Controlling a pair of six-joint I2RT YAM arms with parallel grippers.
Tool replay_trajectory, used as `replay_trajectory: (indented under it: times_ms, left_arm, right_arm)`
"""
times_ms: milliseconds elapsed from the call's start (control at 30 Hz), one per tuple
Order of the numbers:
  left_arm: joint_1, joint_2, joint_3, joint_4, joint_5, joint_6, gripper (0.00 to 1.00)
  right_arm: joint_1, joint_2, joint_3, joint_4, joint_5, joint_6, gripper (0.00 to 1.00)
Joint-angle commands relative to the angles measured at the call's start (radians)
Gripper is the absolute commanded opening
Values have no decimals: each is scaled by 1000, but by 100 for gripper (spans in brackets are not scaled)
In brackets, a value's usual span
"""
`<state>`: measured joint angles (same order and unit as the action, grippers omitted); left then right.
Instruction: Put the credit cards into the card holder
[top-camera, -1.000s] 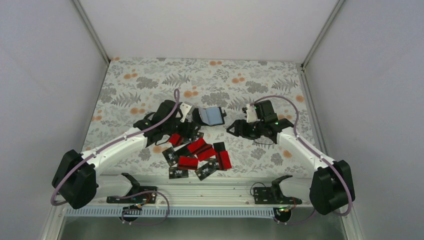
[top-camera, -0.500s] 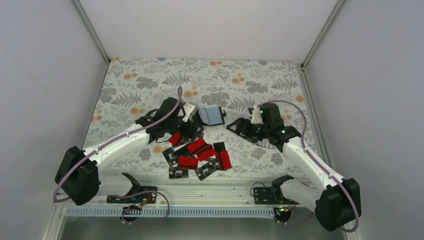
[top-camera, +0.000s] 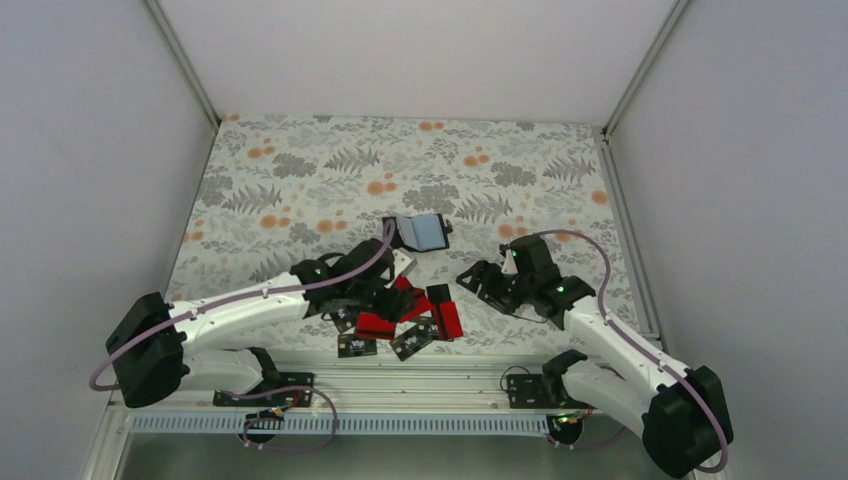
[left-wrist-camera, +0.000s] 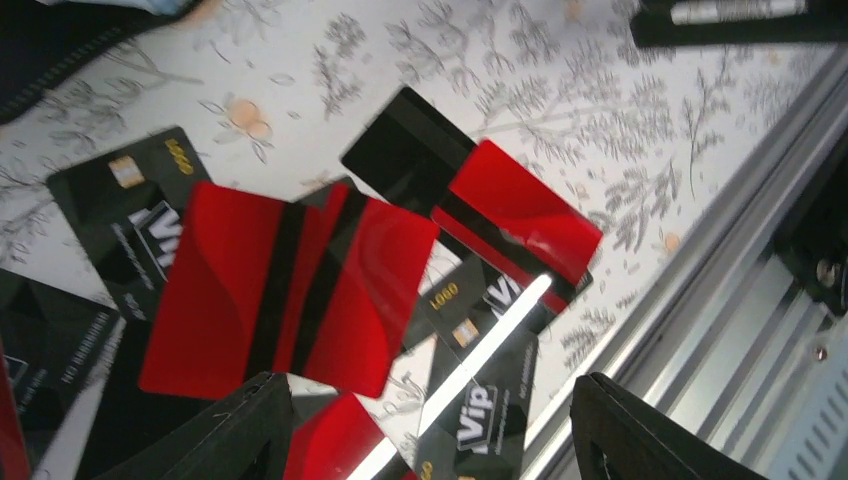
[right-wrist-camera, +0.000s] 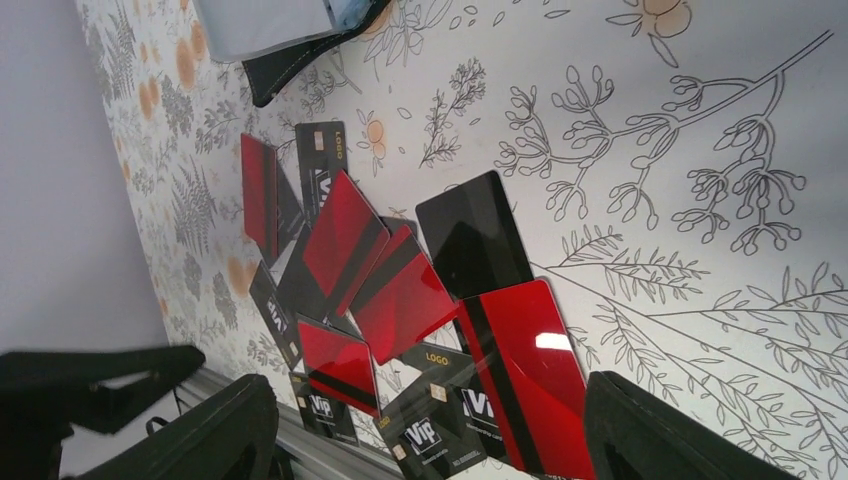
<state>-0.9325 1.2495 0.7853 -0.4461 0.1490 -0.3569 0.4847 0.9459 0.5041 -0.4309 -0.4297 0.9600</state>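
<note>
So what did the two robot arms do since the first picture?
Both arms pulled back toward the near edge. The left gripper left the card holder and now hovers, open, over the credit cards. The right gripper, also open, drew away from the holder too. The holder stayed open in place; the cards look unmoved.

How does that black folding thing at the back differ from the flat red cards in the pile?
The black folding card holder lies open, showing a light blue-grey inside; the thin red rectangular cards show black stripes. The holder sits apart, farther back; the red cards overlap black cards in a heap. The holder looks thicker than the cards. Both rest on the flowered table.
</note>
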Motion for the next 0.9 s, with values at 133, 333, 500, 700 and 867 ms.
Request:
replay_trajectory:
  times_ms: [133, 333, 500, 700, 867]
  left_arm:
    - [-222, 84, 86, -148, -176, 32, 70]
    - [-352, 231, 150, -205, -277, 27, 70]
    - [-406, 325, 181, -274, -324, 9, 70]
    - [-445, 391, 202, -286, -330, 28, 70]
    - [-448, 430, 212, -286, -351, 43, 70]
  right_arm:
    - [15, -22, 44, -67, 58, -61, 78]
    - [15, -69, 30, -90, 61, -60, 78]
    - [16, -80, 23, -91, 57, -62, 78]
    - [16, -68, 32, -87, 50, -74, 79]
    - [17, -69, 31, -88, 47, -79, 79]
